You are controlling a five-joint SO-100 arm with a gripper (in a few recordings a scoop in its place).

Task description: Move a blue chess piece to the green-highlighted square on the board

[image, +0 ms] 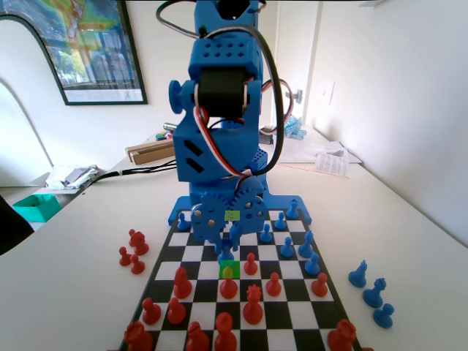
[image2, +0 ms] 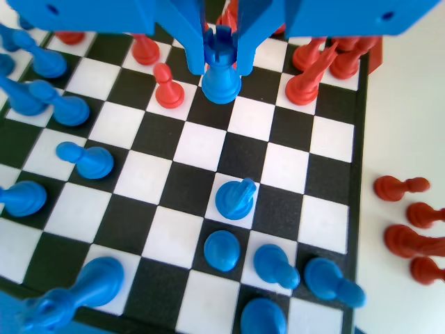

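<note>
- Jaws (image2: 221,59) pinch a blue chess piece (image2: 221,69) by its notched head, base low over the board (image2: 278,167); from my remote station I judge it is being carried.
- Notched crown suggests a rook rather than a pawn, as far as the wrist view shows.
- Fixed view puts the green-highlighted square (image: 229,269) just in front of the blue arm, with a red pawn (image: 229,287) on the square nearest the camera.
- Red pieces crowd close around, so I judge a straight descent matters to avoid knocking them.
- Captured red pawns (image2: 407,226) lie on the counter (image2: 403,125), off the board's edge.
</note>
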